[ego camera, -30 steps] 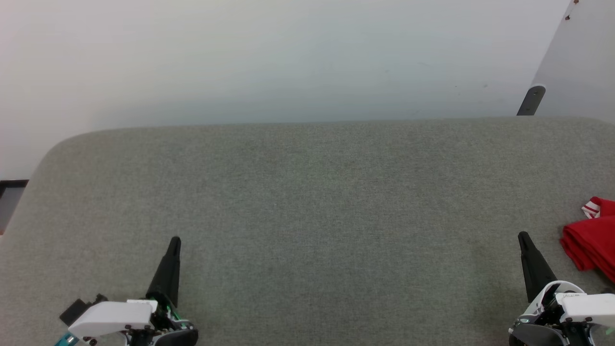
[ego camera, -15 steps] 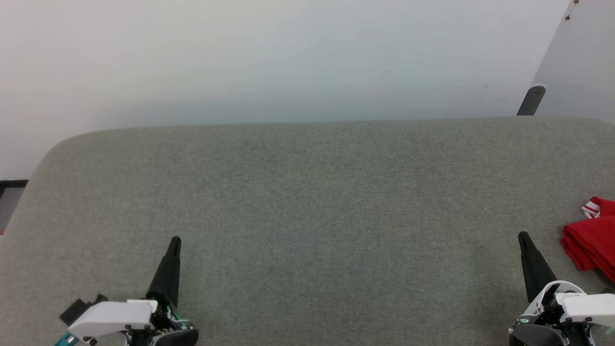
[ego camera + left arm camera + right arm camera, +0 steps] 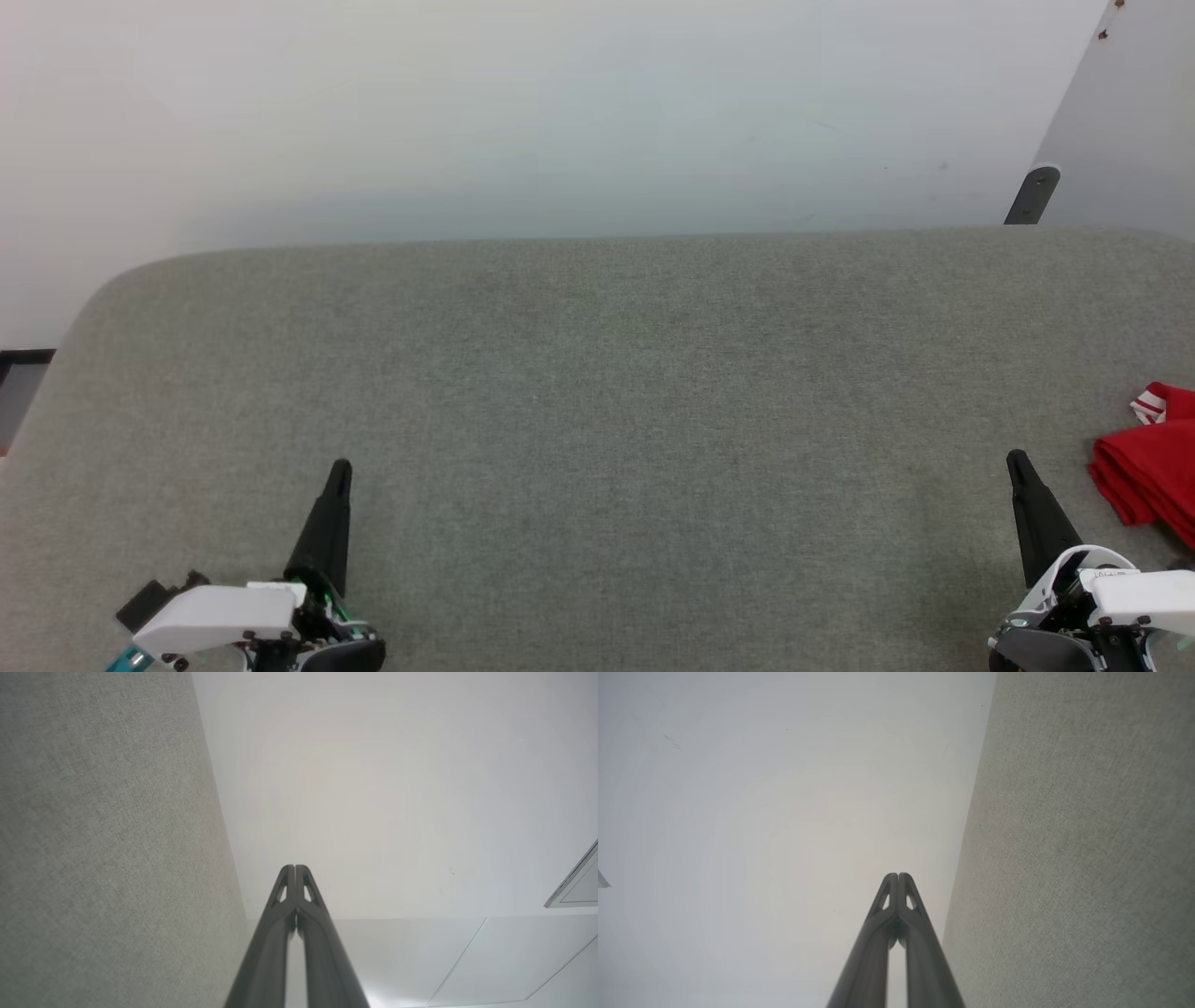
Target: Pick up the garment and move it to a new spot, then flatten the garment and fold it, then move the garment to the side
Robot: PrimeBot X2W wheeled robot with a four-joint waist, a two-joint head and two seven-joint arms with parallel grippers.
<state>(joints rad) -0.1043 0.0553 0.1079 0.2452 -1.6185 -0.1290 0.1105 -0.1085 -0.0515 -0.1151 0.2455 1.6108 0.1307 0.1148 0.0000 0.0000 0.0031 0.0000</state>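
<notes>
My left gripper (image 3: pixel 338 474) sits low at the left of the grey padded surface (image 3: pixel 597 373), fingers pressed together on nothing, well apart from the work. Further right, my right gripper (image 3: pixel 1018 462) is likewise closed and empty. The garment (image 3: pixel 1146 467) lies near it, to its right, a folded red stack with striped trim, cut off by the frame edge, so I can't judge its long axis. The right arm is nearer, so I'd reach with that.

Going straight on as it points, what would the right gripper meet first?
The way looks free: the right gripper points across the grey table toward its far edge; the red garment lies off to its right. Depth is unclear.
</notes>
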